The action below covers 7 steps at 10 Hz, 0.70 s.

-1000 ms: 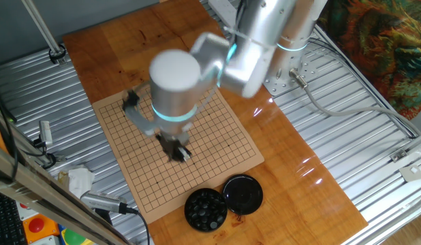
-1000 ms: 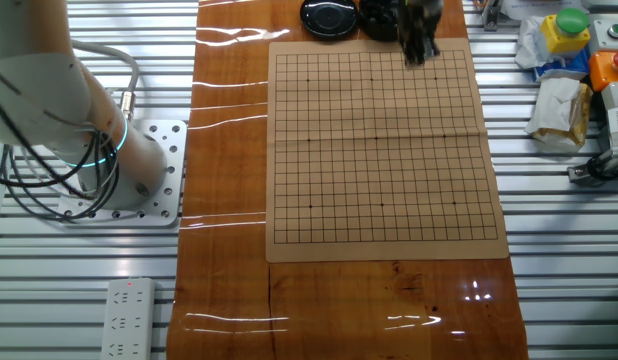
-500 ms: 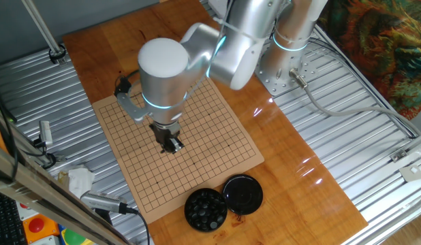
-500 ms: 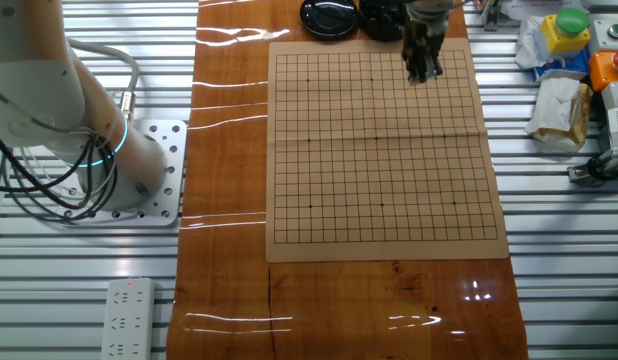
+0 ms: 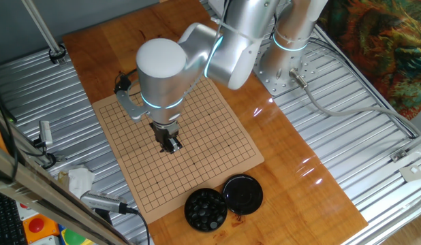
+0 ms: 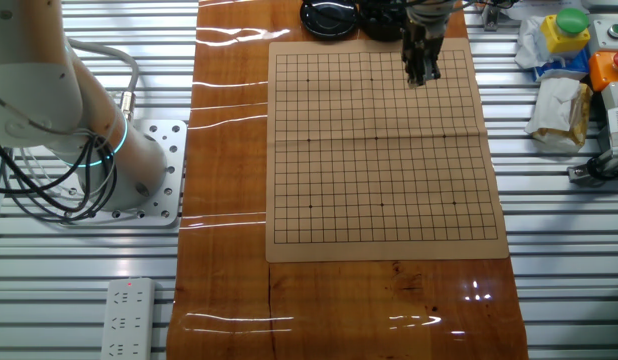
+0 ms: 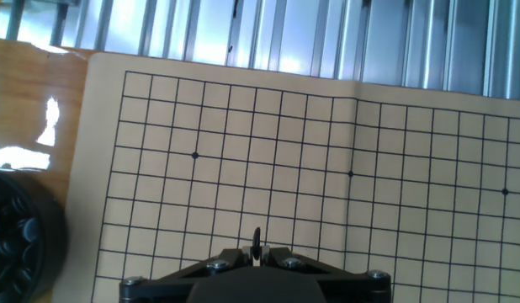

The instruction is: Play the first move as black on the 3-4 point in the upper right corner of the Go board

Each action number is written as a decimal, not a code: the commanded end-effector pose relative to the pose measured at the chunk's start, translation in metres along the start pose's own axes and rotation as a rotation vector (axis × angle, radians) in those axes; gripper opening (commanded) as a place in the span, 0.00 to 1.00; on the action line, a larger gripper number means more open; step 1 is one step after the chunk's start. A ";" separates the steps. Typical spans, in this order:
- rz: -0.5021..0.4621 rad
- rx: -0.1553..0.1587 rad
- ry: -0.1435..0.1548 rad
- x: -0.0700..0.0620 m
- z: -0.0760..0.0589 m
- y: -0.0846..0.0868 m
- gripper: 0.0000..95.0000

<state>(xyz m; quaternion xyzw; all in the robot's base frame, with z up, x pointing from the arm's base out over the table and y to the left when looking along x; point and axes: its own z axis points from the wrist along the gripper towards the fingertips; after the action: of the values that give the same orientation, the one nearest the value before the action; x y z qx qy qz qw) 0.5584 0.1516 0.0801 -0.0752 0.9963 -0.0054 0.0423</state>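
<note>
The Go board (image 5: 221, 133) (image 6: 389, 180) (image 7: 395, 135) lies bare on the wooden table, with no stone on its grid. My gripper (image 5: 171, 144) (image 6: 421, 76) (image 7: 257, 250) hangs low over the board, a few lines in from the corner nearest the bowl. Its jaws are closed on the black stone (image 7: 257, 240), which the hand view shows edge-on as a thin dark sliver between the fingertips. The stone is too small to make out in either fixed view.
A black bowl (image 5: 206, 208) (image 6: 381, 18) (image 7: 16, 244) full of black stones stands just off the board's edge, its flat black lid (image 5: 243, 193) (image 6: 329, 15) beside it. Bags, tools and a cable lie on the metal slats (image 6: 579, 90) next to the board.
The arm swung from beside the bowl farther in over the board during the first half second. It has hardly moved since, and the jaws stay closed.
</note>
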 end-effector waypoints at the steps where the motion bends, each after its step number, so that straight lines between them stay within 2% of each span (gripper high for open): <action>1: 0.002 0.004 -0.006 0.001 -0.002 -0.001 0.00; 4: -0.004 0.011 -0.003 0.001 -0.001 -0.001 0.00; 7: -0.031 0.003 0.016 0.001 -0.001 -0.001 0.00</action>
<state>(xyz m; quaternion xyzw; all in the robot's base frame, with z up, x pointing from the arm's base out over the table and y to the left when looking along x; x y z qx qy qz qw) 0.5577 0.1501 0.0816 -0.0912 0.9952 -0.0098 0.0336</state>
